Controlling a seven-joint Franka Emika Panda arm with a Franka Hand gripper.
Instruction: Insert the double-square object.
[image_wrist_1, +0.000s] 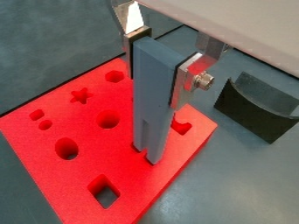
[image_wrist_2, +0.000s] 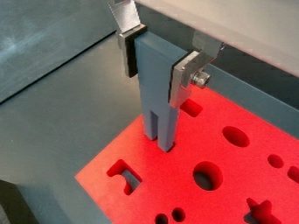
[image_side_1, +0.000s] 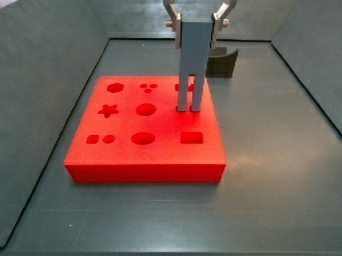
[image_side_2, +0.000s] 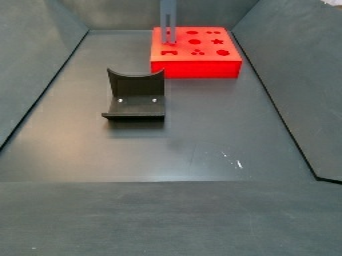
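My gripper is shut on the double-square object, a tall blue-grey bar held upright. It also shows in a wrist view and in both side views. The silver fingers clamp its upper part on two sides. Its two square prongs point down at the top of the flat red block with shaped holes, near the block's edge. The prong tips are at or just above the red surface. I cannot tell if they are in a hole.
A dark U-notched block stands on the grey floor apart from the red block; it shows behind the bar in a side view and in a wrist view. Sloped grey walls ring the floor.
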